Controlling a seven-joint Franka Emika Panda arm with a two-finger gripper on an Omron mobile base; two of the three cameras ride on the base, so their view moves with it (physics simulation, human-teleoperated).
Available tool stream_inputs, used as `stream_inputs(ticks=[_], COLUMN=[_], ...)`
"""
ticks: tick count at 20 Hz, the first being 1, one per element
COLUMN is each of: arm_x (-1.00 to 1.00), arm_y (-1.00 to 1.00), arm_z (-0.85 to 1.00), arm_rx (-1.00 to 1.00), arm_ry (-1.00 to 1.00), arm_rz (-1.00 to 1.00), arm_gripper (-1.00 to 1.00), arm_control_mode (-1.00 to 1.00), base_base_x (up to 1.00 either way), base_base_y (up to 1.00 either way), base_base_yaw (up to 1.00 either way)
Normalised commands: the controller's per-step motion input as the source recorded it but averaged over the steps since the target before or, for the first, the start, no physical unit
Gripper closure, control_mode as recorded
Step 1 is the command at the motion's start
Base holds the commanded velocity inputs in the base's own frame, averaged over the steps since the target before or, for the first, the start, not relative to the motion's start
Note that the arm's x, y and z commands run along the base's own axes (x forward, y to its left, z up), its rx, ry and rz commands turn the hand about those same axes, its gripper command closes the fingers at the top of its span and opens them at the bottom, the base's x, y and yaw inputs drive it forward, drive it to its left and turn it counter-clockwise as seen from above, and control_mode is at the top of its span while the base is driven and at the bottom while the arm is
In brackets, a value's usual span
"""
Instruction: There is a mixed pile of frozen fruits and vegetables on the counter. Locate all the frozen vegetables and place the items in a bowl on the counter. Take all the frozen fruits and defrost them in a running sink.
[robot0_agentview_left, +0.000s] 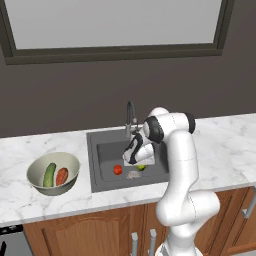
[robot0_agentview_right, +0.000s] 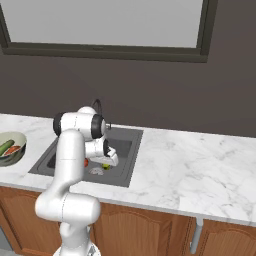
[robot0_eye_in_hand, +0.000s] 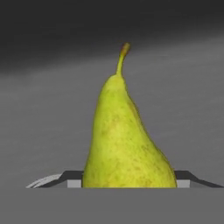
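Down inside the dark grey sink (robot0_agentview_left: 102, 150) (robot0_agentview_right: 125, 145), my gripper (robot0_agentview_left: 139, 164) (robot0_agentview_right: 107, 162) (robot0_eye_in_hand: 129, 180) is shut on the yellow-green pear (robot0_eye_in_hand: 122, 140) (robot0_agentview_left: 142, 168) (robot0_agentview_right: 106, 166). The pear stands stem-up between the two fingertips (robot0_eye_in_hand: 73, 180), just above the basin floor. A small round red fruit (robot0_agentview_left: 117, 170) (robot0_agentview_right: 86, 162) lies on the sink floor to the pear's left. On the counter (robot0_agentview_left: 220, 145) left of the sink, the pale bowl (robot0_agentview_left: 35, 167) (robot0_agentview_right: 20, 137) holds the green cucumber (robot0_agentview_left: 49, 175) (robot0_agentview_right: 6, 147) and the orange-red carrot piece (robot0_agentview_left: 61, 176) (robot0_agentview_right: 13, 150).
The curved grey faucet (robot0_agentview_left: 130, 115) rises at the back of the sink, right behind my hand. A round metal drain (robot0_agentview_left: 132, 175) (robot0_agentview_right: 97, 171) lies beside the pear. Brown cabinets (robot0_agentview_left: 100, 230) run under the counter, and a dark wall with a window stands behind.
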Motion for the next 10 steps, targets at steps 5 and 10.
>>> stream_inputs(ticks=[5, 10], arm_x=[0.01, -0.06], arm_y=[-0.02, -0.04], arm_z=[-0.01, 0.46], arm_rx=[0.00, 0.03], arm_ry=[0.01, 0.03], arm_rz=[0.01, 0.01], arm_gripper=[-1.00, -1.00], arm_control_mode=[-1.00, -1.00], base_base_x=[0.00, 0.00], base_base_y=[0.00, 0.00], base_base_yaw=[0.00, 0.00])
